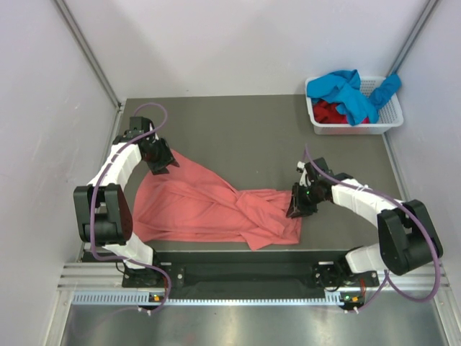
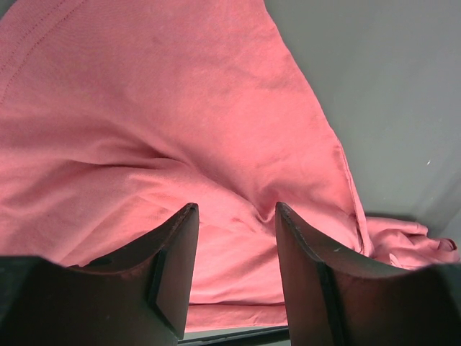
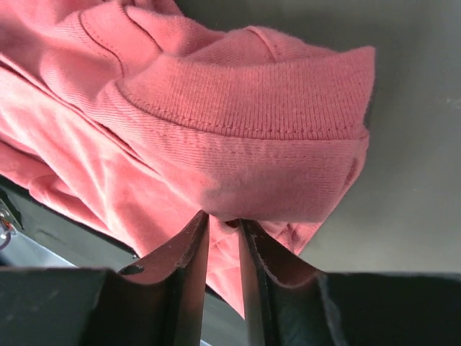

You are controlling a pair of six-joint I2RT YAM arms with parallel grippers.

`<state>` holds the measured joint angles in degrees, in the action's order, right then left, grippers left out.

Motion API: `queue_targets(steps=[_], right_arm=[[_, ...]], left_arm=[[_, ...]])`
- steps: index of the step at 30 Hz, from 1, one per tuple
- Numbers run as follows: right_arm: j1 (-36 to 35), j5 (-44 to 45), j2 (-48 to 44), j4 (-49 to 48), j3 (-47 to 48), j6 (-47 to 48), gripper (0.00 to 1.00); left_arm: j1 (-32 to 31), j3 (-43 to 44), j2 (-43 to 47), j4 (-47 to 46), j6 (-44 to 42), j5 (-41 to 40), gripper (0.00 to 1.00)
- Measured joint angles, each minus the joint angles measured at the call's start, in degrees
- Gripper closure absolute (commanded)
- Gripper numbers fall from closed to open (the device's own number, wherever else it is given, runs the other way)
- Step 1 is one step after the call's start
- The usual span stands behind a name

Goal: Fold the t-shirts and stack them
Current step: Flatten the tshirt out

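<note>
On the dark grey table [image 1: 252, 137], a soft salmon-pink t-shirt [image 1: 209, 205] lies crumpled near the front edge, between the two arms. The right gripper [image 3: 223, 223] is slightly open at a fold just under the ribbed collar. The left gripper [image 2: 236, 216] is at the shirt's far left corner, its fingers [image 2: 176, 252] spread, with pink cloth showing between them. Well apart, a white slotted plastic basket [image 1: 389, 122] in the far right corner holds a bright blue t-shirt [image 1: 346, 90] and a dark red t-shirt [image 1: 330, 112].
</note>
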<state>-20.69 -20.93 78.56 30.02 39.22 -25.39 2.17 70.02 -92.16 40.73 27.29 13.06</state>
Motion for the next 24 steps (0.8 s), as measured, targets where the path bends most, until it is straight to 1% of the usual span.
queue_targets(steps=[10, 18, 21, 24], right_arm=[[0.02, -0.11, -0.02, 1.70, 2.60, 0.28, 0.83], [0.04, -0.17, 0.00, 2.73, 2.89, 0.28, 0.83], [0.04, -0.20, 0.00, 2.75, 2.89, 0.31, 0.89], [0.04, -0.22, 0.00, 2.80, 2.89, 0.28, 0.87]], left_arm=[[0.00, 0.00, 0.00, -0.02, 0.02, 0.00, 0.48], [0.00, 0.00, -0.04, -0.02, 0.02, 0.02, 0.48], [0.00, 0.00, -0.09, -0.02, 0.02, 0.02, 0.48], [0.00, 0.00, -0.15, -0.02, 0.02, 0.02, 0.48]])
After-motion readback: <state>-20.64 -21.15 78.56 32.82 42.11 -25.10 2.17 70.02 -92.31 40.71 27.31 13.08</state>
